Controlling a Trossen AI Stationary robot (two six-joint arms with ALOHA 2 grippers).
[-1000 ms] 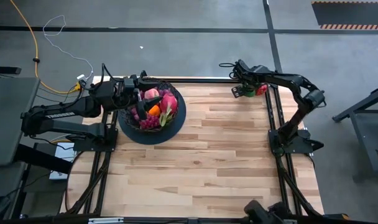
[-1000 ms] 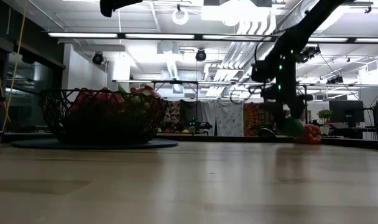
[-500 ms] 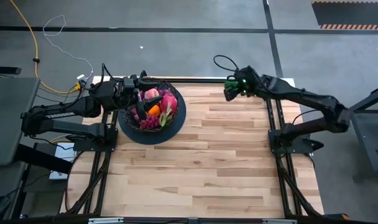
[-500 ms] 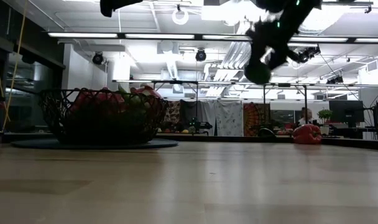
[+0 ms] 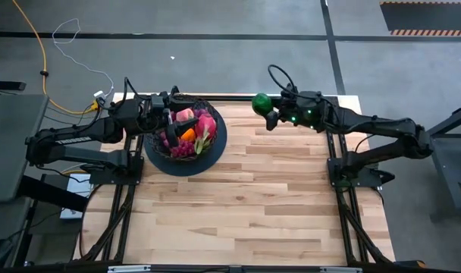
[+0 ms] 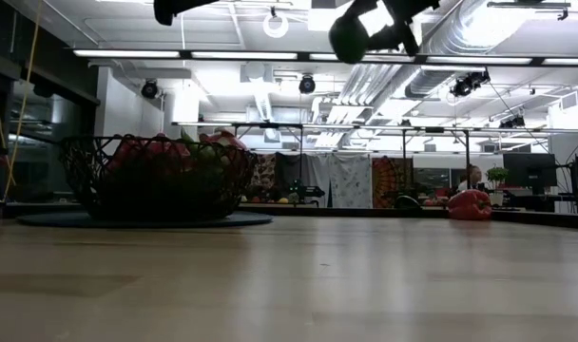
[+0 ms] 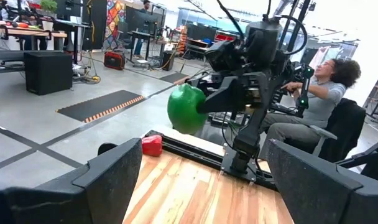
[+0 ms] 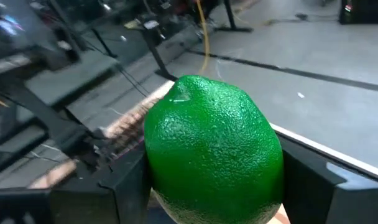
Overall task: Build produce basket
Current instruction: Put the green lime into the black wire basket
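Observation:
The black wire basket (image 5: 209,115) stands on its dark round base (image 5: 217,144) at the table's far left, filled with produce: purple grapes, an orange, pink and red pieces. It also shows in the low view (image 6: 156,180). My left gripper (image 5: 170,125) hangs open over the basket, empty. My right gripper (image 5: 270,114) is shut on a round green fruit (image 5: 261,102) with a bumpy skin, high above the far edge of the table, right of the basket. The fruit also shows in the low view (image 6: 349,40). A red pepper (image 6: 470,203) lies on the table at the far right. My right gripper pinches the green fruit's two opposite sides (image 8: 153,168) between its two fingers (image 8: 124,186). The fingers come roughly level from the table's right, pointing left. The fruit sits at the fingers' free ends (image 7: 204,102), lifted clear, high above the table.
The red pepper (image 7: 152,145) lies near the table's far right corner, hidden under my right arm in the high view. A person (image 7: 316,106) sits beyond the table's right side. Bare wood (image 5: 253,189) stretches across the middle and near half.
My right gripper has lifted the green fruit off the table at the far right corner and carried it up and toward the table's left, toward the basket. The red pepper has stayed where it was.

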